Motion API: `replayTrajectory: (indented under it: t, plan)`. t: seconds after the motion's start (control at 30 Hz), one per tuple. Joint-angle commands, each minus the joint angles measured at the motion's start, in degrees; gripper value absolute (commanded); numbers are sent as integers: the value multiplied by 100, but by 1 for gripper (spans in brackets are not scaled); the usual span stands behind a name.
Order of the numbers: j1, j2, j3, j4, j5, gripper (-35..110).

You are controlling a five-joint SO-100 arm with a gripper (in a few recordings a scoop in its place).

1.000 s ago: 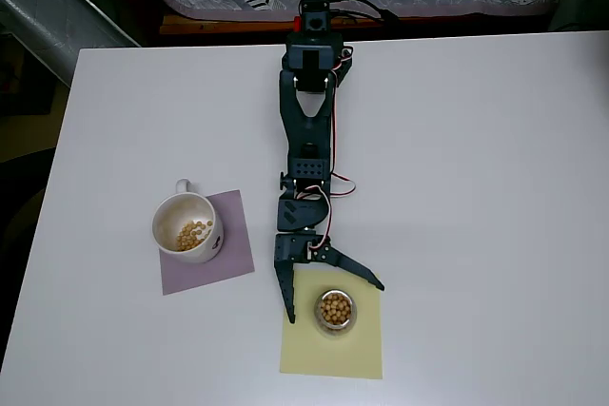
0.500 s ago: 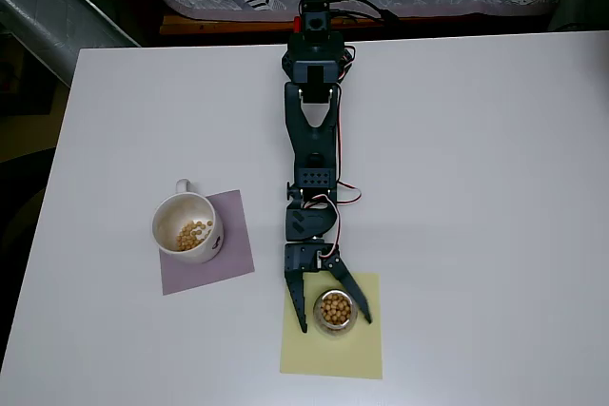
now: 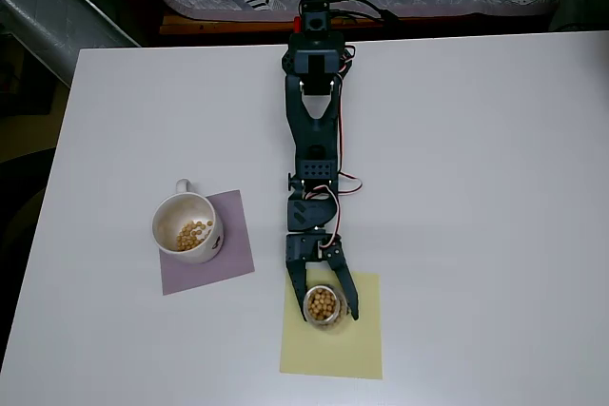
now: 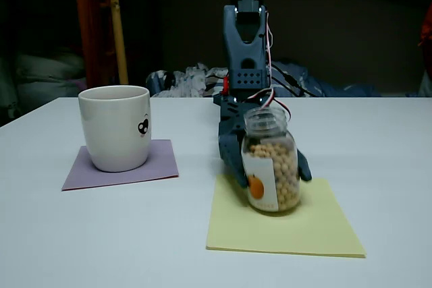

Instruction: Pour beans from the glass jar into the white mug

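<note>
White table (image 3: 495, 187) underneath; glass jar (image 4: 271, 160) upright on yellow sheet (image 4: 283, 224), mouth up, beans (image 3: 323, 304) inside; between dark gripper (image 3: 328, 303) fingers, closed against jar sides; white mug (image 3: 186, 225) well left on purple mat (image 3: 233, 254).

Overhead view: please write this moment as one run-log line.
gripper: closing around glass jar | jar: upright on yellow sheet | white mug: some beans

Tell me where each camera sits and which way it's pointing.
Overhead view: above the table, looking straight down; the whole arm reaches down the picture, fingers either side of the glass jar.
Fixed view: low at the table's near edge, facing the arm's base head-on; the jar hides most of the gripper.
Both show the white mug, jar and beans.
</note>
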Motion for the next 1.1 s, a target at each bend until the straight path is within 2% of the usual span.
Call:
replayTrajectory:
  t: [0.0,0.63,0.77,1.07]
  plan:
    - [26,1116,492,-237,360,13]
    - [870,4605,3981,-202,2944,5]
    - [1002,5124,4403,-149,3832,0]
    - [1257,5660,4412,615,5467,4]
